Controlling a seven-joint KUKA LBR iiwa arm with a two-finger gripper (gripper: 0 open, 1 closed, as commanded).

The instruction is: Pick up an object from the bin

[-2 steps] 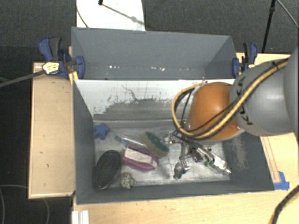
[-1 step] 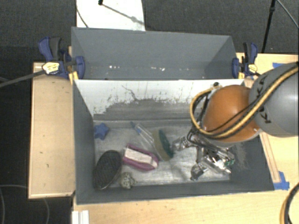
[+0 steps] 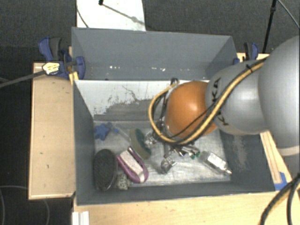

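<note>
Nearest the front wall of the grey bin (image 3: 83,144), a black oval pad-like object (image 3: 104,169) is noted in the left corner, with a small speckled lump (image 3: 123,184) just beside it and a purple-and-white clip-like object (image 3: 132,165) lying tilted next to both. These are taken as loosely tumbled, not arranged. Slightly farther in, the gripper (image 3: 167,162) is held low over the middle of the floor, just right of the purple-and-white object; this is judged a grasp attempt at floor level. Whether the gripper is open or closed cannot be told, and nothing is seen held. A white and silver cylinder (image 3: 216,161) lies to its right, apart. A dark green flat piece (image 3: 139,142) sits just beside the gripper's left. Beyond, a blue scrap (image 3: 101,131) is recorded near the left wall. The orange wrist cover (image 3: 187,108) is set above, looped by cables.
</note>
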